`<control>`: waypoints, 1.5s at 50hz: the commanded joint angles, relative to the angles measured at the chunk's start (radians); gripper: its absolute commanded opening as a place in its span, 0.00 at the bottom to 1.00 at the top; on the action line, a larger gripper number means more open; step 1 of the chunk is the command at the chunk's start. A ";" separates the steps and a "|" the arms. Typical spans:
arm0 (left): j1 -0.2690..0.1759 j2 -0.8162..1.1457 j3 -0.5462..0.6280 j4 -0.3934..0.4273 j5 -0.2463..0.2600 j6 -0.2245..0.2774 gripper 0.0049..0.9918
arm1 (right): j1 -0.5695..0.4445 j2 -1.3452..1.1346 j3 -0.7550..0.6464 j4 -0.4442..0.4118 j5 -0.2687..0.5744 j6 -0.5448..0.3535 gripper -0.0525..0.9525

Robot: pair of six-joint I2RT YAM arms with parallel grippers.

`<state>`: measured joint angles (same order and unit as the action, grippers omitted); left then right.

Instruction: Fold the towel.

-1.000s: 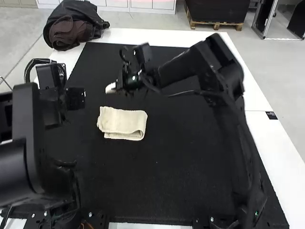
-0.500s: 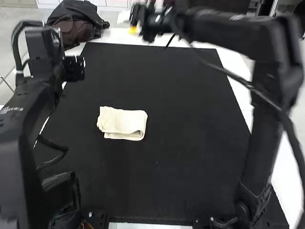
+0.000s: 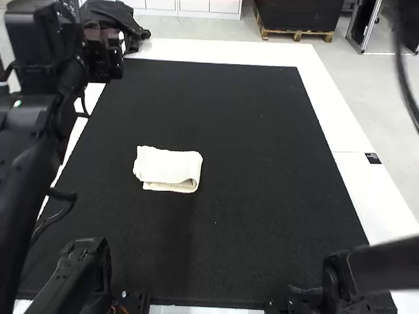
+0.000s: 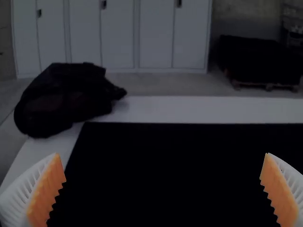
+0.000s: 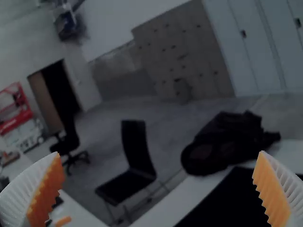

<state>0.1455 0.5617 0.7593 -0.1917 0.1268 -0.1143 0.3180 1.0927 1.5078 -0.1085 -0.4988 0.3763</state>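
Note:
The cream towel point(image 3: 168, 165) lies folded into a small rectangular pad, with a rounded fold and layered edges along its near side, left of centre on the black mat. Beyond it, over the table's far-left side, is my left gripper point(image 3: 105, 57), away from the towel. The left wrist view has this left gripper point(image 4: 163, 175) with its ribbed fingers wide apart and nothing between them. In the right wrist view my right gripper point(image 5: 162, 175) is also open and holds nothing.
A dark bag point(image 3: 111, 23) rests at the table's far-left corner. The black mat point(image 3: 255, 170) extends widely around the towel, with a white tabletop border point(image 3: 347, 131). Part of the right arm crosses the lower right of the high view.
The left arm has risen and moved toward the far end. The right arm has swung from above the towel's far side over the far edge and out to the right. The towel has stayed still.

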 commanded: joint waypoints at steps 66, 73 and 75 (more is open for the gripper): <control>0.005 -0.565 -0.640 0.554 -0.411 0.407 0.98 | -0.324 -1.090 -1.351 0.612 0.795 -0.496 0.97; 0.002 -0.566 -0.755 0.653 -0.639 0.418 0.98 | -0.323 -1.088 -1.492 0.639 0.698 -0.553 0.97; 0.002 -0.565 -0.762 0.601 -0.648 0.418 0.98 | -0.321 -1.088 -1.508 0.641 0.672 -0.553 0.97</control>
<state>0.1440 0.0006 0.0235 0.4355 -0.3397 0.2634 -0.0021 0.0116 0.0311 0.5110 0.2066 -0.1284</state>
